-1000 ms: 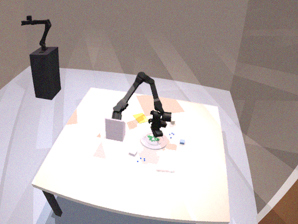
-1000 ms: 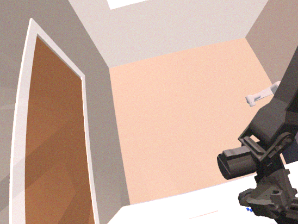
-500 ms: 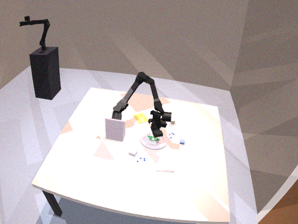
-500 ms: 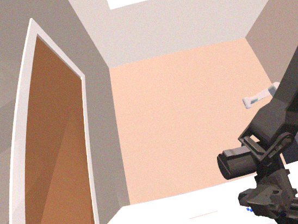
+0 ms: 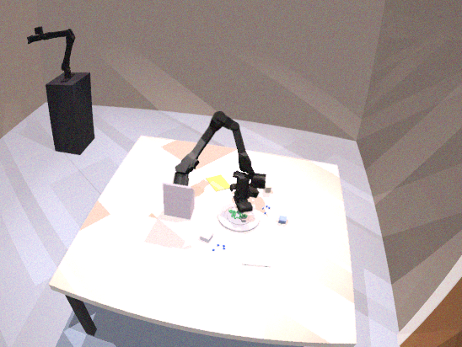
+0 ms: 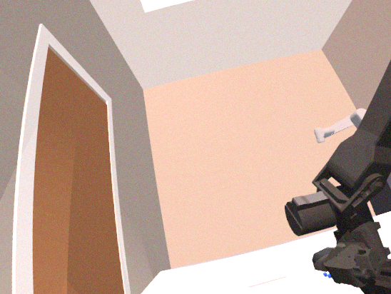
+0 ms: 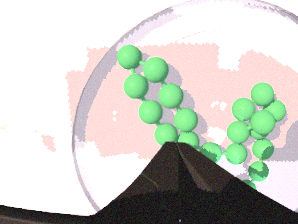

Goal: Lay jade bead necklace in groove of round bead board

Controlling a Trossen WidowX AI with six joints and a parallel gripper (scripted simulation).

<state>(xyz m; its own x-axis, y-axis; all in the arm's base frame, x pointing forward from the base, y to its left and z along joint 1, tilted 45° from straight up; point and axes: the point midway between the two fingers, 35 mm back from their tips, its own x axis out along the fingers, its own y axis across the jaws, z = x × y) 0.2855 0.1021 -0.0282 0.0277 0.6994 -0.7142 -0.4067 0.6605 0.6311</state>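
Observation:
The jade bead necklace (image 5: 237, 215) (image 7: 170, 95) lies bunched inside the round bead board (image 5: 221, 220) (image 7: 92, 102). In the wrist view one narrow double strand runs up to the left and a folded clump lies to the right. My gripper (image 5: 244, 210) (image 7: 173, 152) is shut, pointing down low over the board. Its tips meet right at the beads where the strands come together. The fingers hide the beads beneath them, and no bead shows between the tips. Whether the thin cord is caught there cannot be seen.
A pale upright panel (image 5: 179, 201) stands left of the board. A yellow sheet (image 5: 217, 183) lies behind it, a white block (image 5: 206, 237) front left, a blue block (image 5: 282, 220) right. Small blue dots (image 5: 223, 247) lie in front, a thin pale rod (image 5: 256, 265) farther forward.

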